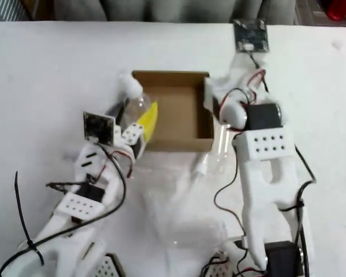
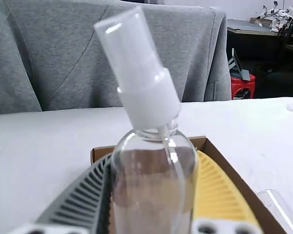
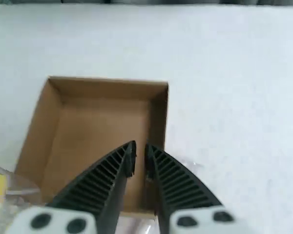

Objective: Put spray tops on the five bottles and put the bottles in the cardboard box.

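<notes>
High view: the white bench (image 1: 46,69) carries an open brown cardboard box (image 1: 170,81) just beneath both tools' tips. Gripped in the left tool (image 2: 154,161) is a clear plastic bottle (image 2: 151,190), its white spray top (image 2: 139,73) jutting beyond the fingertips. The right tool (image 3: 140,157) is pinched nearly closed, holding nothing.
</notes>
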### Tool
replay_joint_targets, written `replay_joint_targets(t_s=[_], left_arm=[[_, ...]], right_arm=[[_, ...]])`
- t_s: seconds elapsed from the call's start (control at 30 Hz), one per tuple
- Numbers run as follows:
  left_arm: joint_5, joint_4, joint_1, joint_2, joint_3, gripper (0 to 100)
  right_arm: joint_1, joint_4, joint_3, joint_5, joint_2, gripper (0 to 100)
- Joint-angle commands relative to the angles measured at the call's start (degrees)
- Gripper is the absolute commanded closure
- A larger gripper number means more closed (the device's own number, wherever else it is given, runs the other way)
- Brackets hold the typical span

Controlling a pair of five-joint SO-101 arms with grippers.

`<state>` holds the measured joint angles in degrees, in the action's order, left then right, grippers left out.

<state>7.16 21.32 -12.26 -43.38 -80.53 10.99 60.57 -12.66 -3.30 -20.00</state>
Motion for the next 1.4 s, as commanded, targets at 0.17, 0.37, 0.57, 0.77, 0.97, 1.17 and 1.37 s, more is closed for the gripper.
replay_joint_targets(t_s=[0.17, 0.37, 0.57, 0.77, 0.97, 1.17, 1.37], left_arm=[[0.4, -11.2, 0.6, -1.8, 18.6, 98], [0.4, -10.0, 0.5, -0.7, 26.3, 98], [0.4, -0.5, 0.6, 14.2, 33.8, 98], [0.4, 9.4, 1.4, 33.2, 40.5, 98], [0.8, 14.8, 5.0, 48.5, 47.6, 98], [0.7, 19.0, 6.2, 60.9, 53.6, 98], [0.9, 21.6, 6.2, 70.1, 58.6, 98]], right_arm=[[-6.0, -1.8, -8.1, 6.2, 5.5, 98.1], [-13.2, -12.5, -9.8, 6.0, 15.0, 98.2], [-17.1, -30.5, -9.5, 5.9, 26.9, 98.2], [-18.9, -38.5, -9.4, 5.9, 32.5, 98.2], [-18.6, -38.6, -9.4, 5.9, 33.2, 98.3], [-18.4, -38.7, -9.4, 5.9, 33.4, 98.3], [-18.4, -38.7, -9.4, 5.9, 33.4, 98.3]])
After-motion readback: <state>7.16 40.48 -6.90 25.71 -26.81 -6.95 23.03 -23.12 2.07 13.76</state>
